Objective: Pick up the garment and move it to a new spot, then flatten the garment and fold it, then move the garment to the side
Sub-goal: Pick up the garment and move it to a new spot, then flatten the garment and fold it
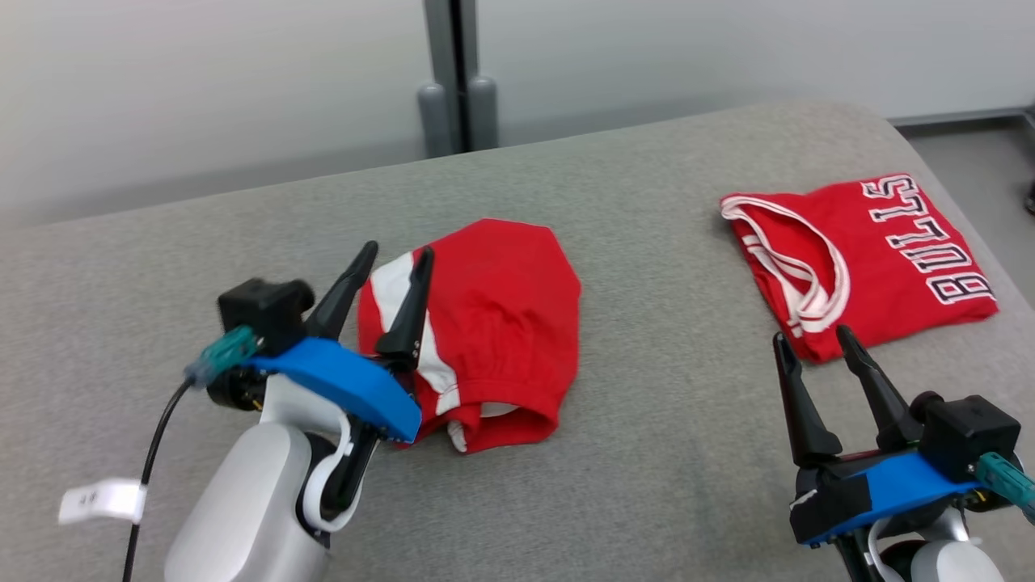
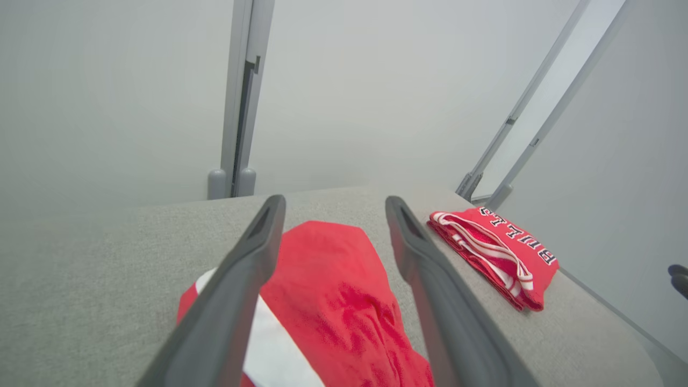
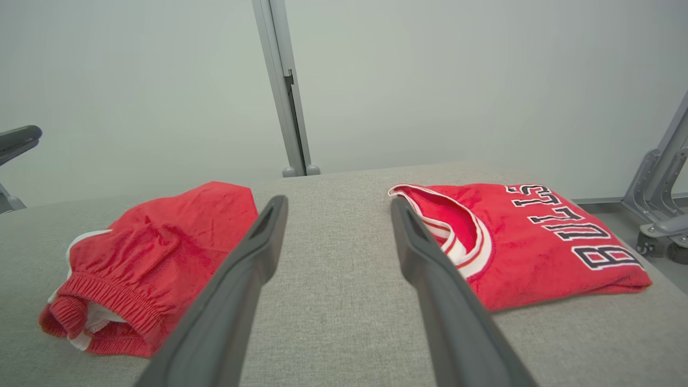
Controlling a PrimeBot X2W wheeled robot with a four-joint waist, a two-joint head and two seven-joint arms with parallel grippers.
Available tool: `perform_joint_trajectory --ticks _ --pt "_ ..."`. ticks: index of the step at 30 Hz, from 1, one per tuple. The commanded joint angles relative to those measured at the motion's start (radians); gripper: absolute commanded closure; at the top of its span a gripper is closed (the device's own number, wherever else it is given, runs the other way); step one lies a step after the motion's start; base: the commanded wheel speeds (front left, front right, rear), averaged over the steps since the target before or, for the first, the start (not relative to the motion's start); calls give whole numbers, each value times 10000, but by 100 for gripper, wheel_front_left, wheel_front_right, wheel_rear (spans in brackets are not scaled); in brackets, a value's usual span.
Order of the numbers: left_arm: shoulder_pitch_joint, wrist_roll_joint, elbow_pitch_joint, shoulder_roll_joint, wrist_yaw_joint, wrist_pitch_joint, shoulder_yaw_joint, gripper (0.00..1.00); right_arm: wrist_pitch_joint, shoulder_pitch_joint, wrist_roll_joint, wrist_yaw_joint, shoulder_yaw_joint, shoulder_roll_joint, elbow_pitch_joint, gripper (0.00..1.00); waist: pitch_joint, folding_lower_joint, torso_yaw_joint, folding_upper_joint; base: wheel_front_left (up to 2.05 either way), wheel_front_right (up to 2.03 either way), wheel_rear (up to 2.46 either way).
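The garment, a pair of red shorts [image 1: 501,307] with white side stripes, lies folded in a compact bundle on the grey fabric table [image 1: 647,453], left of centre. My left gripper [image 1: 398,250] hangs open just over the bundle's left edge, its fingers straddling the white stripe and holding nothing. In the left wrist view the shorts [image 2: 333,279] lie below and between the spread fingers of that gripper [image 2: 334,201]. My right gripper [image 1: 811,334] is open and empty near the front right. In the right wrist view the shorts [image 3: 161,236] lie to the left of it [image 3: 338,200].
A folded red jersey [image 1: 881,259] with BULLS lettering lies at the table's right side, just beyond my right gripper; it shows as the jersey [image 2: 500,247] and the jersey [image 3: 537,252] in the wrist views. A grey post [image 1: 453,81] stands behind the table against a pale wall.
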State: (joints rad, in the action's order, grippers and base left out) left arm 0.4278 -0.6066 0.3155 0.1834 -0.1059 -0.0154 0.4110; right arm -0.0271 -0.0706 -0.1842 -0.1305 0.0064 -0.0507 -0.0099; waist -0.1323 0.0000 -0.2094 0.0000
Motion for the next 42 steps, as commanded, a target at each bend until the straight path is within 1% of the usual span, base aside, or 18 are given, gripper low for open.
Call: perform_joint_trajectory --ticks 1,5,7,10,13,18,23,28,36,42 --pt "-262 -46 -77 -46 51 471 -183 0 23 161 21 -5 -64 3 -59 0 235 0 456 0 0 0 0" --pt "-929 26 -287 -137 221 1999 -598 0 126 297 40 -4 -237 4 -141 0 458 0 1064 0 0 0 0" --pt "-1302 187 -410 -138 325 2461 -773 0 167 409 61 -4 -332 4 -161 0 593 0 1390 0 0 0 0" --pt "-1902 435 -616 -154 475 2743 -1099 0 235 498 65 -5 -362 5 -197 0 794 0 1806 0 0 0 0" --pt "-2461 848 -894 -155 621 2800 -1444 0 304 665 24 -4 -382 4 -183 0 1018 0 2174 0 0 0 0" --pt "-3438 1723 -1290 -177 802 2806 -1942 0 346 837 -73 -5 -333 4 -118 0 1228 0 2569 0 0 0 0" --pt "-4148 2296 -1005 176 1085 2809 -2091 0 441 933 -150 -4 -255 3 -19 0 1364 0 2646 0 0 0 0" --pt "-4544 2312 -1121 407 1318 2721 -2284 0 483 1084 -102 -5 -328 4 64 0 1418 0 2651 0 0 0 0" --pt "-4773 2343 -1708 746 1442 2085 -2199 0 483 1224 -157 -5 -356 4 207 0 1378 0 2541 0 0 0 0" --pt "-4617 2311 -1817 790 1461 2015 -2174 0 426 1098 -194 -5 -289 4 274 0 1282 0 2417 0 0 0 0"
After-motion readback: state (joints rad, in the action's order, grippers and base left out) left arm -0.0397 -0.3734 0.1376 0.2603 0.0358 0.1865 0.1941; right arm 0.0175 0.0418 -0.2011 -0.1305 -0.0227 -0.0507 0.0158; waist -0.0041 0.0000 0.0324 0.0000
